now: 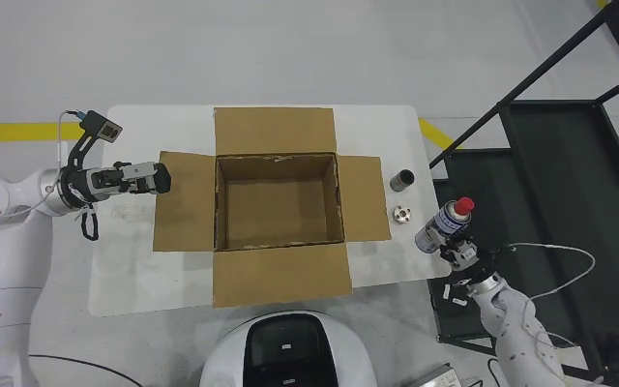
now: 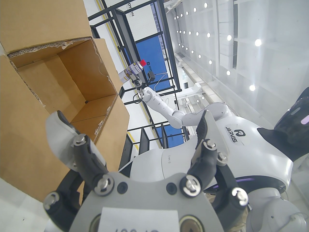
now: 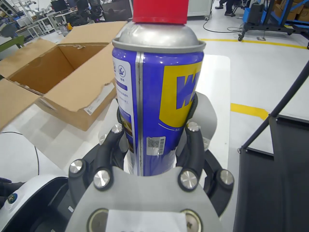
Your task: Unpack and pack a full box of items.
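Label check: the spray can (image 3: 157,85) has a blue body, a yellow panel with large blue letters, a strip of small print with round symbols beside the seam, a small code sticker low on the side, and a red cap. The open cardboard box (image 1: 279,198) carries a white sticker on the end of one flap.

Surroundings: the box sits mid-tabletop (image 1: 135,271) with all four flaps folded outward and its bare cardboard floor showing. Between its right flap and the tabletop's right edge stand a dark cylinder (image 1: 401,180) and a pale round piece (image 1: 400,214). A black metal rack (image 1: 542,174) stands just beyond that edge.

Arms: the right arm (image 1: 503,310) comes up from the near right. The right jaws are clenched on the can's lower body, holding it tilted in the air just past the tabletop's right edge, near the two small items, cap pointing away from me. The left arm (image 1: 97,182) lies level over the left of the tabletop. The left jaws stand apart, grasping nothing, their tips at the edge of the box's left flap. I cannot tell whether they touch it.
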### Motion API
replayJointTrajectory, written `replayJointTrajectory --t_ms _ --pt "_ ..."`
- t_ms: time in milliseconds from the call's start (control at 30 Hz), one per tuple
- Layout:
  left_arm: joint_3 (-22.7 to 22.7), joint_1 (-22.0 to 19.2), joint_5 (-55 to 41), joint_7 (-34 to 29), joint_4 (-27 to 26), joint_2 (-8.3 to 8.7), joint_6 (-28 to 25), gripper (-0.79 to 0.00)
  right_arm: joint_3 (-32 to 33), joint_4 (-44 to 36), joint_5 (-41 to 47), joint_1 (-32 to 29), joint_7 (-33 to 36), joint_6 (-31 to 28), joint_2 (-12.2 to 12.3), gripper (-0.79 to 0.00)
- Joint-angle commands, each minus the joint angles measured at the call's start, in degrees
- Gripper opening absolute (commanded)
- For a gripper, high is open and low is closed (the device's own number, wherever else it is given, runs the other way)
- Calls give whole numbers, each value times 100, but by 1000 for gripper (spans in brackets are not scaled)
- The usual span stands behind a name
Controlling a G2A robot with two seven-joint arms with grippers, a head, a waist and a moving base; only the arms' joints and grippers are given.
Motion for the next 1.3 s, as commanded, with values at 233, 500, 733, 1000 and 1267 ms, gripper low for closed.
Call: replayJointTrajectory --t_ms 233,500,733,1000,1267 --pt "0 0 0 0 0 0 0 0 -903 1641 -1060 795 -1860 636 -74 -785" --pt "0 0 0 0 0 0 0 0 -903 1641 -1060 795 -1860 636 -74 -785" --pt "0 0 0 0 0 0 0 0 -995 1591 -765 858 -1433 795 -122 -785" --pt "0 0 0 0 0 0 0 0 -1229 2039 -418 1217 -1409 1224 -218 -785" --pt "0 0 0 0 0 0 0 0 -1444 2536 -502 1536 -1634 1534 -256 -785"
